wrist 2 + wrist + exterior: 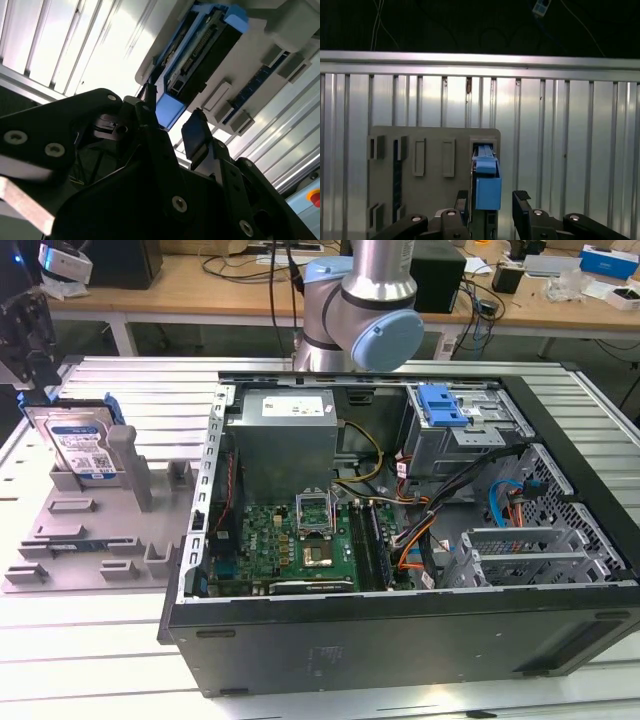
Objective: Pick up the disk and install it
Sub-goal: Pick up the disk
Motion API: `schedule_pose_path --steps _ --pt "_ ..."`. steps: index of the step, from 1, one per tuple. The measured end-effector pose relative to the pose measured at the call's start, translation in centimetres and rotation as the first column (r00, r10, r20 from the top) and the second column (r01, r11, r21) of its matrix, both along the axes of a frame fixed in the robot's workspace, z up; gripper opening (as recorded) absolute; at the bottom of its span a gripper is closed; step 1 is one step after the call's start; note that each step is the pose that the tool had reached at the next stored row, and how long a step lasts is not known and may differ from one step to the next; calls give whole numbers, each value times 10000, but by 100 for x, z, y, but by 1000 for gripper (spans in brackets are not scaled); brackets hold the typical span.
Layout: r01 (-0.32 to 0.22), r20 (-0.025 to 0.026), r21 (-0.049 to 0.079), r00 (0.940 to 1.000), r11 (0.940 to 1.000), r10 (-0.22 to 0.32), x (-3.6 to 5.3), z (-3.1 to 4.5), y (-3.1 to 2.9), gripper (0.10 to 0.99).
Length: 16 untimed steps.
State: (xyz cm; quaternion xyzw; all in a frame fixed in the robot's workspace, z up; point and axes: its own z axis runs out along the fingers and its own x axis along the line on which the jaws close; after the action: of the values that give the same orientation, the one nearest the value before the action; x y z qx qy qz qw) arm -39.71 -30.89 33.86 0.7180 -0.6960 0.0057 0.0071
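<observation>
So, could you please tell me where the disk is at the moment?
The disk stands on edge in the grey holder at the exterior view's left, beside the open computer case. The open gripper straddles the end of its blue carrier.

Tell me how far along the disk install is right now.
Nothing is done yet. The silver hard drive in its bright blue plastic carrier stands in the grey plastic holder, outside the open black computer case. In hand: the gripper hangs over it, fingers open either side of the carrier's end. Left: both the pick-up and the install.
</observation>
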Motion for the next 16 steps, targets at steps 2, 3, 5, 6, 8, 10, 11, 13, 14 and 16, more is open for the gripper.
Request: schedule_pose_path --steps 2,3,5,6,8,10,11,13,14,16 --pt "2 0 0 10000 10000 -2 -1 -13 -4 482" --pt "2 1 0 10000 10000 -2 -1 -18 -6 482" --pt "1 0 -1 10000 10000 -1 -1 -28 -12 482" --pt "0 -1 -1 10000 10000 0 -1 -32 -16 482" --pt "1 1 0 10000 10000 -1 0 -39 -24 482" --pt "3 1 0 10000 10000 -3 -1 -46 -27 482" --pt "3 2 1 10000 10000 -3 0 -52 -27 482" --pt "1 1 0 10000 10000 -1 0 -66 -28 482" --pt "1 0 0 10000 10000 -1 0 -76 -28 482" --pt "1 0 0 10000 10000 -1 0 -88 -28 482"
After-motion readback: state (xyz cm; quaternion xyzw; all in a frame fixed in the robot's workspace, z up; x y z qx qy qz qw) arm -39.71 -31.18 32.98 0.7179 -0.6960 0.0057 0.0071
